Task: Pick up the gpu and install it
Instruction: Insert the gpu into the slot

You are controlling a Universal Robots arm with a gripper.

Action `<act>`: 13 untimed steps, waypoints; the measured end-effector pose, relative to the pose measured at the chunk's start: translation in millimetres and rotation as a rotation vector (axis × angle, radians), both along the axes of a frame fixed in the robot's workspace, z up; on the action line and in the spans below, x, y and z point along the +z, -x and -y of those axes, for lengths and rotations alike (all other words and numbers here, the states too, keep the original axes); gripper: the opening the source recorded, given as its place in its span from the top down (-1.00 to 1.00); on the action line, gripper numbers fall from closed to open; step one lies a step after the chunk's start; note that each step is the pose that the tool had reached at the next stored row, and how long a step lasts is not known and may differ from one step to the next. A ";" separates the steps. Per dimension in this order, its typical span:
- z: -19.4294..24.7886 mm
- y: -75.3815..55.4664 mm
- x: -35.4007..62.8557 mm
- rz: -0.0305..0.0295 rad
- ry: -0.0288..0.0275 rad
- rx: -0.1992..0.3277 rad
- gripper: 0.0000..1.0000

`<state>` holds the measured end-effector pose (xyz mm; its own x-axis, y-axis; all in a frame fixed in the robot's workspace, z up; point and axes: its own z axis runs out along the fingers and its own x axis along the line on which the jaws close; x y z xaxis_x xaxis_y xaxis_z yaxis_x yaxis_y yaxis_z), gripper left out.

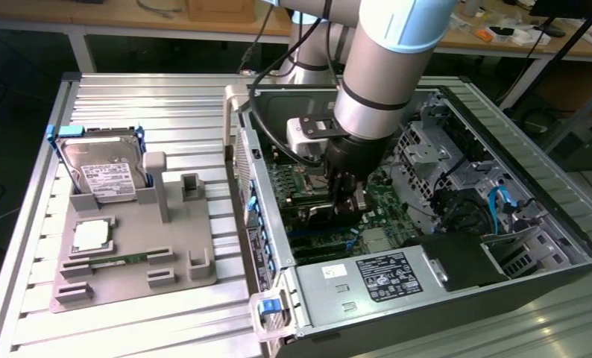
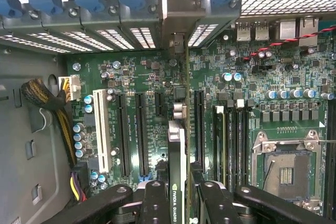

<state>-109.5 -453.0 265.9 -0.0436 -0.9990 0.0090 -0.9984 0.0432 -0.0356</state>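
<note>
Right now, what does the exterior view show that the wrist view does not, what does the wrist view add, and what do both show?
Exterior view: the whole open computer case, the arm reaching down into it, the power supply, and, on the table to the exterior view's left, a grey holder with a hard drive standing in it.
Wrist view: the graphics card held on edge, the long slots beyond it, and an empty processor socket.
Both: the gripper, gripping the graphics card, over the green motherboard.
</note>
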 end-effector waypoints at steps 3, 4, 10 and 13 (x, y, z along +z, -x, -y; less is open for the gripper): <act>0.1 0.0 1.3 -0.0005 0.0009 0.000 0.47; 0.1 0.0 1.4 -0.0005 0.0007 0.000 0.47; 0.1 0.1 1.7 -0.0007 0.0009 0.000 0.47; 0.2 0.1 3.6 -0.0009 0.0010 0.000 0.47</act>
